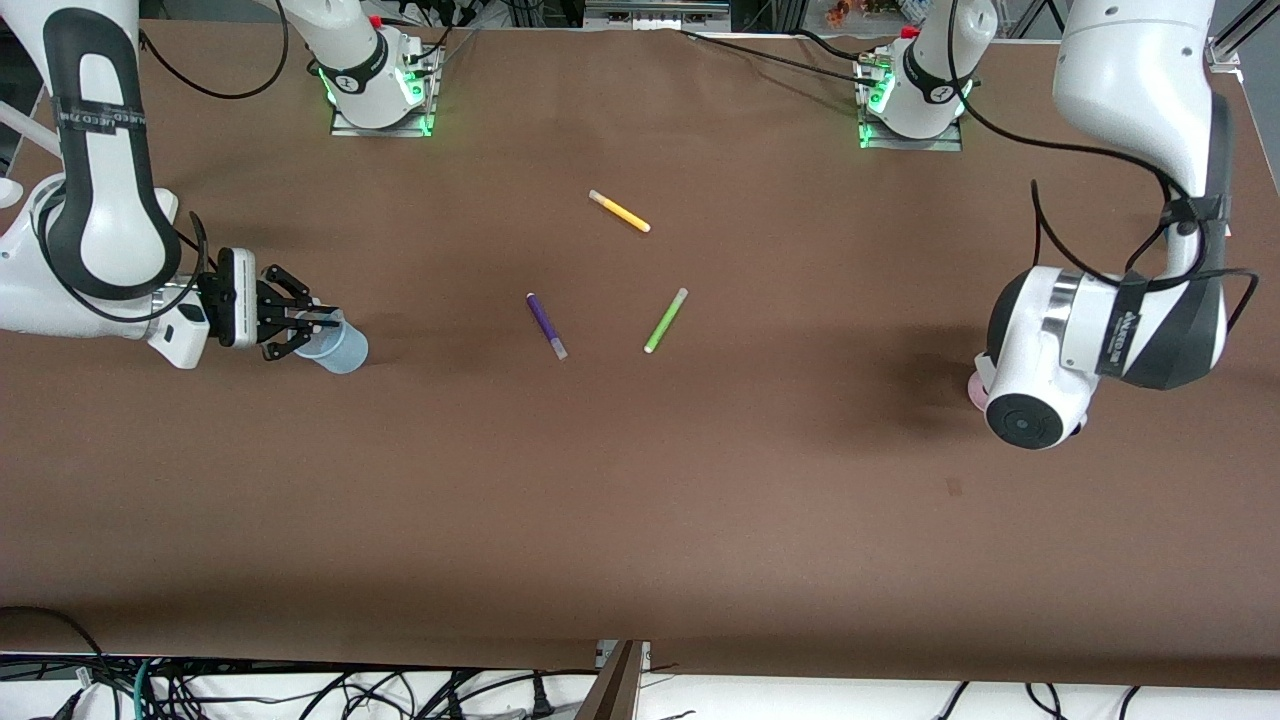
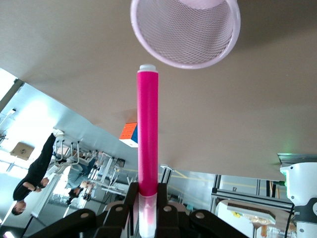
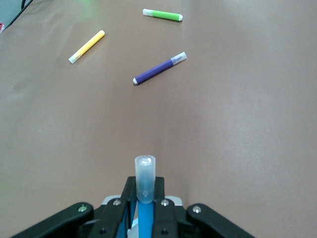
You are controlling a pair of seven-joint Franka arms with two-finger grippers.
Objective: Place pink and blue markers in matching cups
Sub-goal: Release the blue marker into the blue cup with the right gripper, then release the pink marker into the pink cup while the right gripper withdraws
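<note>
My right gripper [image 1: 312, 323] is shut on the blue marker [image 3: 145, 218], whose clear cap [image 3: 145, 177] sticks out past the fingers. It holds the marker over the mouth of the pale blue cup [image 1: 338, 346] at the right arm's end of the table. My left gripper [image 2: 147, 192] is shut on the pale cap of the pink marker [image 2: 147, 129]. The marker's other end points at the open pale pink cup [image 2: 185, 30], just short of its rim. In the front view the left arm's wrist hides the gripper, and only an edge of the pink cup [image 1: 973, 388] shows.
Three loose markers lie mid-table: yellow [image 1: 619, 211] nearest the bases, dark purple [image 1: 546, 325] and lime green [image 1: 665, 320] side by side nearer the front camera. They also show in the right wrist view: yellow [image 3: 86, 46], purple [image 3: 159, 68], green [image 3: 162, 15].
</note>
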